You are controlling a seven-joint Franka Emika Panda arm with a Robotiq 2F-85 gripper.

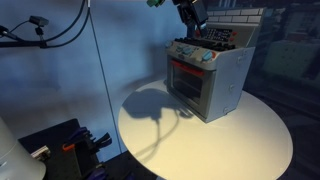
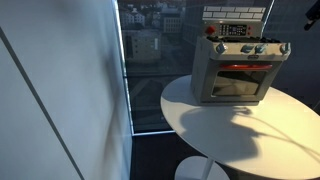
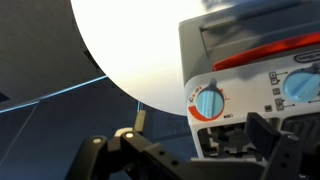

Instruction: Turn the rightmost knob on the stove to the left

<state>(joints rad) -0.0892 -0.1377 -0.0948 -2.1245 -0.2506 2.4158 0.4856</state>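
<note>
site: office-like room; cues: city-view window (image 2: 150, 45); round white table (image 1: 250, 140)

The gripper (image 3: 200, 150) is matte black, with blocky, angular linked fingers (image 3: 150, 157).

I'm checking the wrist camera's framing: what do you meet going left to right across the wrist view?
Round white table → stove edge → blue end knob → second blue knob at the right border.

Grey stove (image 2: 240, 58) (red-handled door (image 2: 240, 84), brick-patterned back (image 2: 236, 14)), white table (image 2: 240, 140).
</note>
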